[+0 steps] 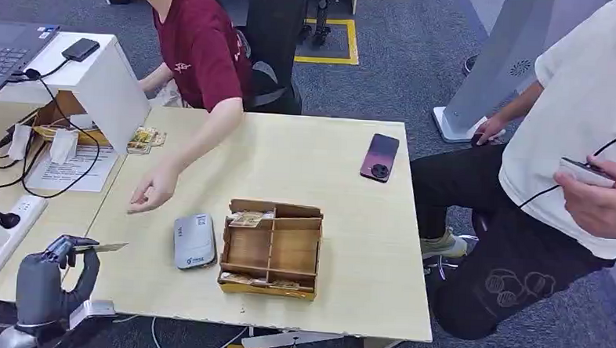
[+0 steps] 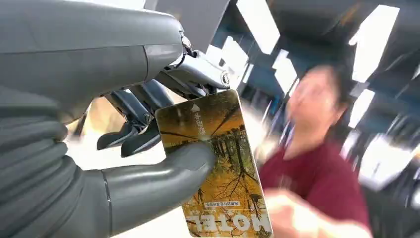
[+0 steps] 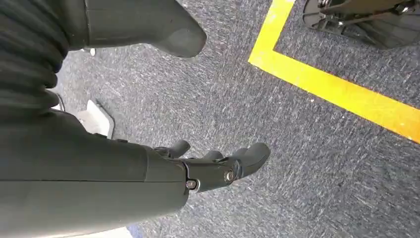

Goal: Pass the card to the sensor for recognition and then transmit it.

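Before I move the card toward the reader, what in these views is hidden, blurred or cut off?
- Card: in the left wrist view the left hand thumb covers part of its face, and the frame edge cuts off its lower end.
- Person in the red shirt: motion-blurred in the left wrist view.
- Card reader: markings too small to read in the head view.
- Wooden tray: card details too small in the head view.

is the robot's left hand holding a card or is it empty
Holding one. The left hand pinches the card between thumb and fingers, above the table's near-left corner in the head view.
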You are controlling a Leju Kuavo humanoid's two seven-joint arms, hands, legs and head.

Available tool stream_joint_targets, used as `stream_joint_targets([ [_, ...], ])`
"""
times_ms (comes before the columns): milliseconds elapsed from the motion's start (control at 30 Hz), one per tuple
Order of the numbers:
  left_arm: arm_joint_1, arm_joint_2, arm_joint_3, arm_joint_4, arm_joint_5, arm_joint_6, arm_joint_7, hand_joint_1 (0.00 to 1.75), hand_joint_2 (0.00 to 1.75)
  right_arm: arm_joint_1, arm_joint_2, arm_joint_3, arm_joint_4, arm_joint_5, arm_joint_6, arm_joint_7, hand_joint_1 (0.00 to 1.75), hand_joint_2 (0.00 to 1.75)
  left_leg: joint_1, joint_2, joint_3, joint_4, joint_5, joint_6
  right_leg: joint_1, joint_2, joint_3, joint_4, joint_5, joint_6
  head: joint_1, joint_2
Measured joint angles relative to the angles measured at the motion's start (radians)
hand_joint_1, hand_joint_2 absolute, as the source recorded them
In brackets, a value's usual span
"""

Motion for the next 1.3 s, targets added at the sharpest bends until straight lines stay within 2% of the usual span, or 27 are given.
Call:
stream_joint_targets([
  [133, -0.015, -0.006, -0.004, 0.000, 0.170, -0.313, 0.111, 1.75, 1.75, 0.001, 0.002, -0.013, 0.000, -0.010, -0.010, 0.000, 0.00, 1.75, 0.000, 0.000, 0.000, 0.000, 0.000, 0.000, 0.000, 0.000, 0.000, 0.000, 0.000, 0.000, 0.000, 0.000],
  [167, -0.017, -0.008, -0.005, 0.000, 0.197, -0.363, 0.136, 1.75, 1.75, 0.002, 0.003, -0.016, 0.000, -0.011, -0.010, 0.000, 0.00, 1.75, 0.000, 0.000, 0.000, 0.000, 0.000, 0.000, 0.000, 0.000, 0.000, 0.000, 0.000, 0.000, 0.000, 0.000],
  [300, -0.029, -0.013, -0.006, 0.000, 0.247, -0.426, 0.205, 1.75, 1.75, 0.003, 0.005, -0.023, 0.000, -0.011, -0.011, 0.005, 0.00, 1.75, 0.000, 0.000, 0.000, 0.000, 0.000, 0.000, 0.000, 0.000, 0.000, 0.000, 0.000, 0.000, 0.000, 0.000],
  [433, -0.049, -0.020, -0.006, 0.001, 0.266, -0.440, 0.265, 1.75, 1.75, 0.002, 0.008, -0.024, 0.000, -0.009, -0.011, 0.010, 0.00, 1.75, 0.000, 0.000, 0.000, 0.000, 0.000, 0.000, 0.000, 0.000, 0.000, 0.000, 0.000, 0.000, 0.000, 0.000],
  [567, -0.070, -0.031, -0.006, 0.009, 0.268, -0.439, 0.297, 1.75, 1.75, 0.002, 0.011, -0.024, 0.000, -0.008, -0.011, 0.015, 0.00, 1.75, 0.000, 0.000, 0.000, 0.000, 0.000, 0.000, 0.000, 0.000, 0.000, 0.000, 0.000, 0.000, 0.000, 0.000],
  [767, -0.137, -0.065, -0.019, 0.060, 0.220, -0.380, 0.355, 1.75, 1.75, 0.001, 0.015, -0.024, 0.000, 0.011, -0.010, 0.029, 0.00, 1.75, 0.000, -0.001, 0.000, 0.000, 0.000, 0.000, 0.000, 0.000, 0.000, 0.000, 0.000, 0.000, 0.000, 0.000],
  [1067, -0.256, -0.096, -0.081, 0.196, 0.122, -0.329, 0.397, 1.75, 1.75, -0.002, 0.018, -0.024, 0.000, 0.028, -0.010, 0.031, 0.00, 1.75, 0.000, 0.000, 0.000, 0.000, 0.000, 0.000, 0.000, 0.000, 0.000, 0.000, 0.000, 0.000, 0.000, 0.000],
  [1300, -0.284, -0.102, -0.088, 0.269, 0.080, -0.294, 0.397, 1.75, 1.75, -0.003, 0.018, -0.024, 0.000, 0.033, -0.007, 0.038, 0.00, 1.75, 0.000, 0.000, 0.000, 0.000, 0.000, 0.000, 0.000, 0.001, -0.001, 0.000, 0.000, 0.000, 0.000, 0.000],
])
